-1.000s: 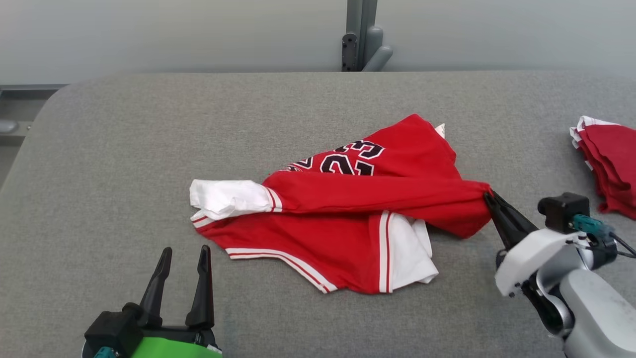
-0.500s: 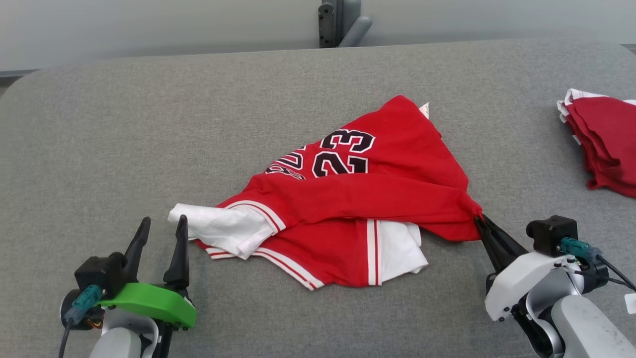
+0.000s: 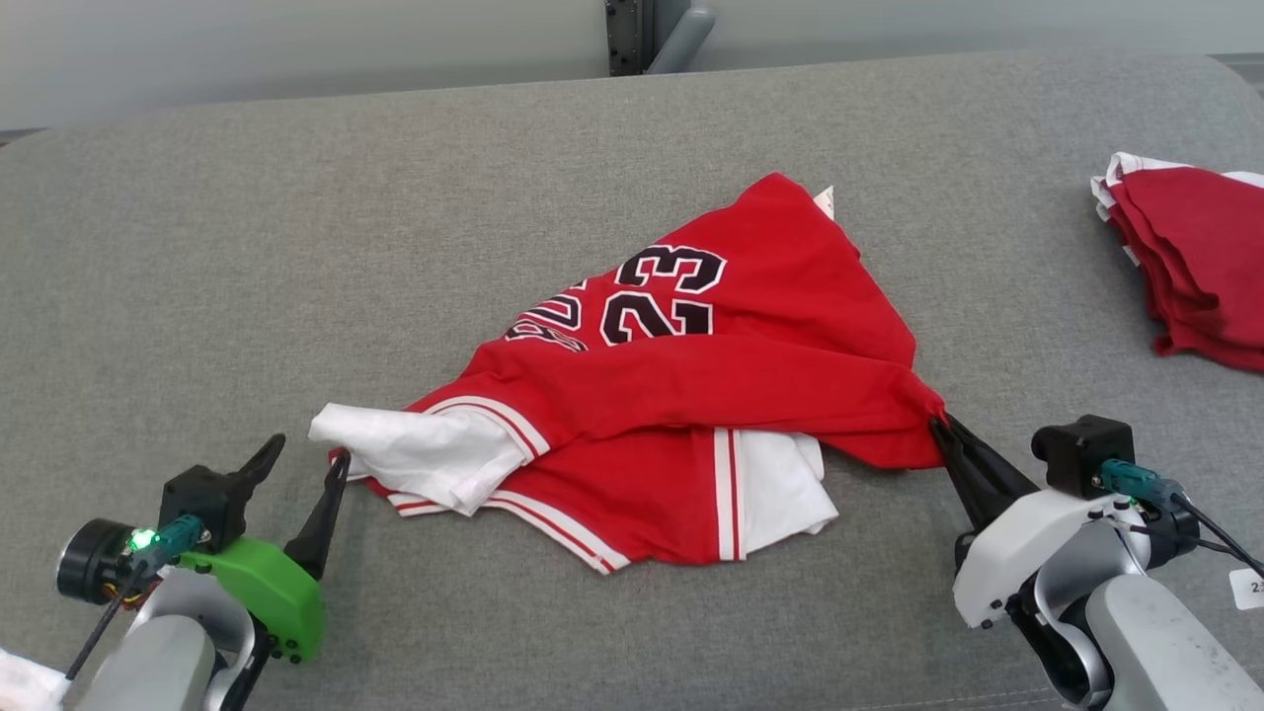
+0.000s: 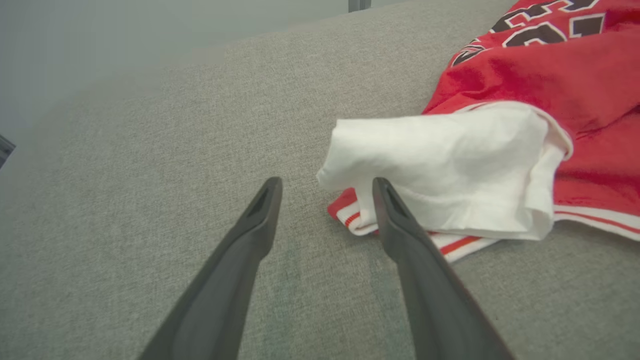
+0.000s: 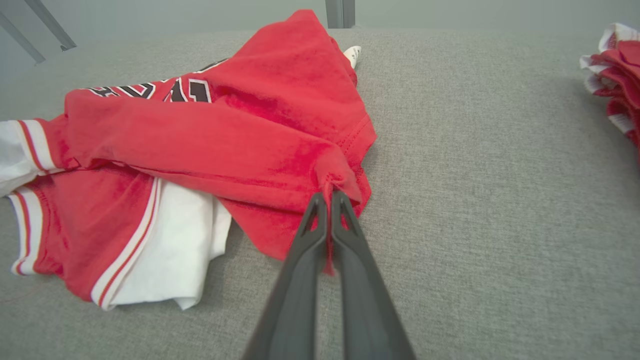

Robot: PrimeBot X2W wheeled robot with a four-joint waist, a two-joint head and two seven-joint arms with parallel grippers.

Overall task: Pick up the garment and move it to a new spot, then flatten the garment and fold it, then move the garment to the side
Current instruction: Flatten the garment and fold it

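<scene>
On the grey padded table (image 3: 247, 247): a red basketball jersey (image 3: 770, 296) lies crumpled near the middle, with a black "23" (image 3: 660, 296) facing up.
Jersey details: a white sleeve (image 3: 410, 454) with red stripes sticks out at the robot's left end; a white panel (image 3: 780, 484) shows under the near edge; a small white label (image 3: 823, 200) peeks out at the far tip.
Right side: the right gripper (image 3: 936, 423) has its fingers pressed together on a pinched fold at the jersey's right corner. The red cloth gathers into a long ridge running from the grip towards the white sleeve.
Left side: the left gripper (image 3: 308, 450) sits low over the table just beside the white sleeve, jaws spread wide and holding nothing. In the left wrist view one fingertip overlaps the sleeve's edge; whether it touches cannot be told.
Far right of the table: a pile of red garments (image 3: 1195, 257) with white trim, well apart from the jersey.
Behind the table: a grey post (image 3: 642, 30) against a pale wall.
</scene>
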